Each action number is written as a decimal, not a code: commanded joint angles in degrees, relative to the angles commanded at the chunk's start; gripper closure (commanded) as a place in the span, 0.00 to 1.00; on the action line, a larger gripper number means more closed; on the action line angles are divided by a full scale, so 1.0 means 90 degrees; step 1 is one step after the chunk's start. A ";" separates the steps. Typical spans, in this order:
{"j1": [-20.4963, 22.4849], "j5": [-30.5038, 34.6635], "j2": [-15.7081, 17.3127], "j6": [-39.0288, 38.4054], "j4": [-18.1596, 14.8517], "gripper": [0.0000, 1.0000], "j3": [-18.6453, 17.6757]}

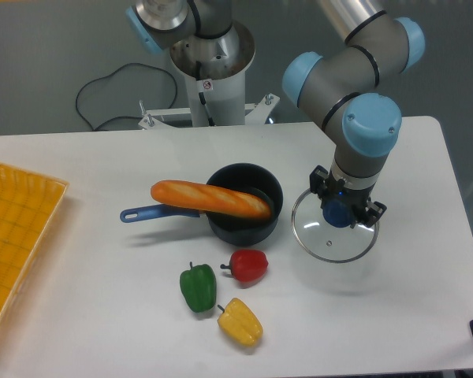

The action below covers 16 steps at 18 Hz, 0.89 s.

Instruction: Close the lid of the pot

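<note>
Gripper clamped on pot lid knob, right of pot. Baguette across rim; likely blocks seating.

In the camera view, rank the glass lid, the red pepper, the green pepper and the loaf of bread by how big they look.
1. Loaf of bread, longest
2. Glass lid, nearly as wide
3. Green pepper
4. Red pepper, only slightly smaller than the green, too close to be sure
</note>
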 joint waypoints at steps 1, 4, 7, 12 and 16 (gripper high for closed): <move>0.0000 0.0000 0.0010 0.0000 0.0000 0.64 -0.0010; 0.0000 -0.0010 0.0049 0.0000 0.0000 0.64 0.0000; 0.0000 -0.0029 0.0097 0.0000 0.0000 0.64 -0.0049; -0.0029 -0.0107 0.0146 -0.0010 -0.0029 0.64 -0.0098; -0.0156 -0.0360 0.0341 -0.0039 -0.0078 0.64 -0.0263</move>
